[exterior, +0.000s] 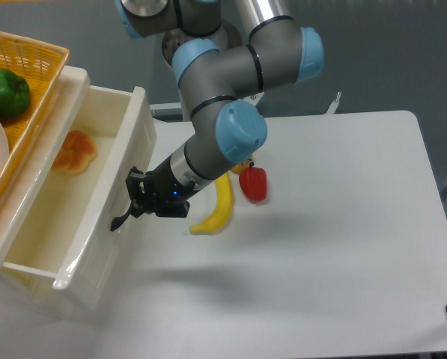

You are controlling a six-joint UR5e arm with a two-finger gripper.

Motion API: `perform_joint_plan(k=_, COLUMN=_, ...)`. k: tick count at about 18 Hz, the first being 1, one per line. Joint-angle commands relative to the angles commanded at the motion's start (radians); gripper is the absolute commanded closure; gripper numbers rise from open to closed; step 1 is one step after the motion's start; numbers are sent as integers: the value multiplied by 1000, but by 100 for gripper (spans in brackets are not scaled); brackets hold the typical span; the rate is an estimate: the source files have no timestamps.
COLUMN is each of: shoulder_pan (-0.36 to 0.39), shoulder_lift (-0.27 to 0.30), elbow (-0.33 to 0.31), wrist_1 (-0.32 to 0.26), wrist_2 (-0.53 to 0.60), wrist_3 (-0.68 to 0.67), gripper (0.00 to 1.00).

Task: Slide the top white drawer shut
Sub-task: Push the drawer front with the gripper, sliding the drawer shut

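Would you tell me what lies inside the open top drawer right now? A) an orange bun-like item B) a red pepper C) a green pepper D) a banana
A: the orange bun-like item lies inside the top drawer, while the banana and red pepper lie on the table and the green pepper sits in the basket.
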Motion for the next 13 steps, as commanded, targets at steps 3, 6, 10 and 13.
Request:
perform_joint_plan(k=3, shoulder_pan=-26, shoulder_lift=12, elbow=0, wrist_1=3, wrist_2=-2, wrist_3=-9, gripper=100)
perform_joint_plan(k=6, shoulder_pan=-54, shoulder_lift=14, elbow=0, wrist_1=5, wrist_2=-2, wrist_3=-20, gripper=100)
perform_joint_plan(k=10, shoulder_pan=-72, shoulder_lift=11, elbow=-2, wrist_1=6, wrist_2=-2, wrist_3=-29, gripper=100)
perform_joint_plan(k=13, shoulder_pan=-86, shoulder_lift=12, elbow=0, wrist_1=8, wrist_2=-2, wrist_3=-34, gripper=100)
